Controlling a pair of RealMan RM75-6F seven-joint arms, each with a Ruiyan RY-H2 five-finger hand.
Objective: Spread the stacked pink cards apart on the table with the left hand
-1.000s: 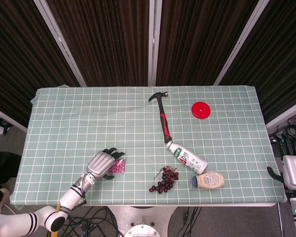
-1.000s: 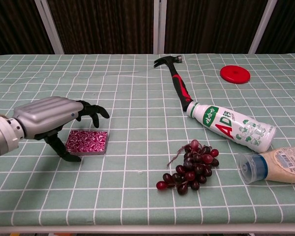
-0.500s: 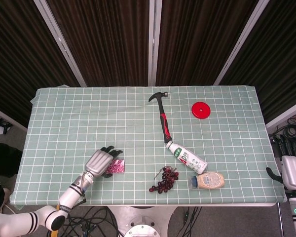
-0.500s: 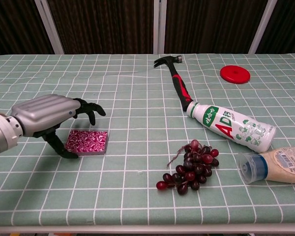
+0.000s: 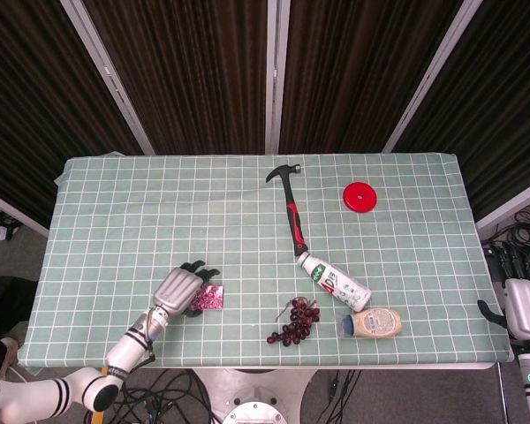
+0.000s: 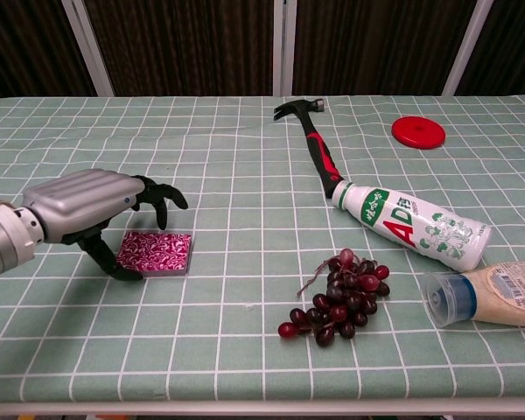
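While your left robot hand [image 6: 87, 210] has only settled slightly, fingers curled apart over the pink cards [image 6: 155, 252] holding nothing, the stack remains unspread on the bench [image 6: 245, 175].

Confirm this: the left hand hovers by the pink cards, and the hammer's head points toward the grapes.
Wrong on the hammer: the head view shows its head at the far end, away from the grapes. The left hand does hover by the pink cards.
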